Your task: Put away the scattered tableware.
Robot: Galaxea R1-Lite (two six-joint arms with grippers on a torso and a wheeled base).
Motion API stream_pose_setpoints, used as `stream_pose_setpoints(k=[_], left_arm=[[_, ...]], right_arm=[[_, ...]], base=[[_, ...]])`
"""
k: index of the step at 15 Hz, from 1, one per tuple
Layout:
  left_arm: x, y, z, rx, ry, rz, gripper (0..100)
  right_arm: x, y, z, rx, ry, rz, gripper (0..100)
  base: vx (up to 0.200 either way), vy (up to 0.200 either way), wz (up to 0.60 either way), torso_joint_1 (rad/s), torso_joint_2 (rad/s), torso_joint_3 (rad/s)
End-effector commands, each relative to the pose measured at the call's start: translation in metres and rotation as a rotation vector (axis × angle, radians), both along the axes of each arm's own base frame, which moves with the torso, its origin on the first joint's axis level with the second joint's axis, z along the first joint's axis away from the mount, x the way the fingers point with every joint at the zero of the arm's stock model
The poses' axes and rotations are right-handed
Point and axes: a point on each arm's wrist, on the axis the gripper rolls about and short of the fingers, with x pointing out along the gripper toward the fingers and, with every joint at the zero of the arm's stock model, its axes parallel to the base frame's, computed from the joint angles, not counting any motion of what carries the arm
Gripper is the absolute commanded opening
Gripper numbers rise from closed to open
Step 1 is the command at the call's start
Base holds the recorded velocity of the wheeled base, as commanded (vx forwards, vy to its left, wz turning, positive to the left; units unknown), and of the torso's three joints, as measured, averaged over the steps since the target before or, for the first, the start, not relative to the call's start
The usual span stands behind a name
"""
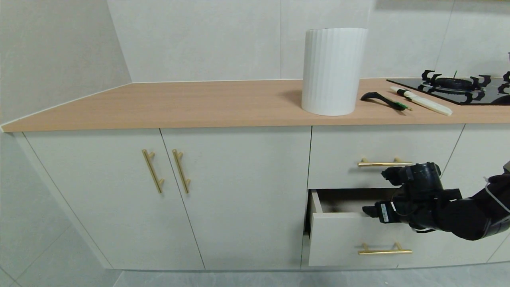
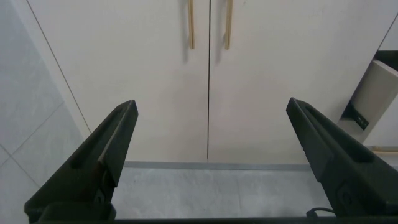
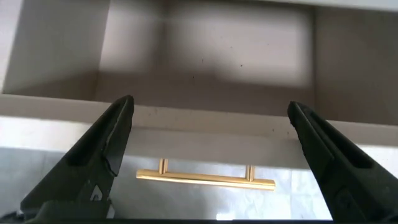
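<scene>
Wood-grain counter (image 1: 199, 103), ribbed white cylinder (image 1: 334, 71), brass-handled drawer (image 1: 338, 235)

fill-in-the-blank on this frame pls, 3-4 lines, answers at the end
1. The right gripper is at the open drawer, which is the ____ of the two.
2. The left gripper is ____ and faces the cabinet doors.
3. On the counter, the knife lies between the black utensil and the ____.
4. The white container stands ____ on the counter.

Answers: lower; open; stove; upright.
</scene>
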Motion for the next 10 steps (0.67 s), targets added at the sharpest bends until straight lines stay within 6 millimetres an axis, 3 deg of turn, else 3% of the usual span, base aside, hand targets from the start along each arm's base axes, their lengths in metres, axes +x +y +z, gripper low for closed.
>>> stream_pose_setpoints(k=[1,7,10], left_arm=[[0.000,0.000,0.000,-0.001,0.000,0.001,100],[0.000,0.000,0.000,-0.001,0.000,0.001,100],[0.000,0.000,0.000,-0.001,0.000,0.001,100]], right_arm=[[-0.004,-0.001,0.008,0.001,0.000,0.005,100],[-0.033,-0.004,0.031,-0.022,0.119,0.153,100],[-0.044,-0.005,0.032,-0.049,0.195,0.192,100]], base=[[0.000,0.000,0.00,0.000,0.00,0.000],[0.000,0.000,0.00,0.000,0.00,0.000],[0.000,0.000,0.00,0.000,0.00,0.000]])
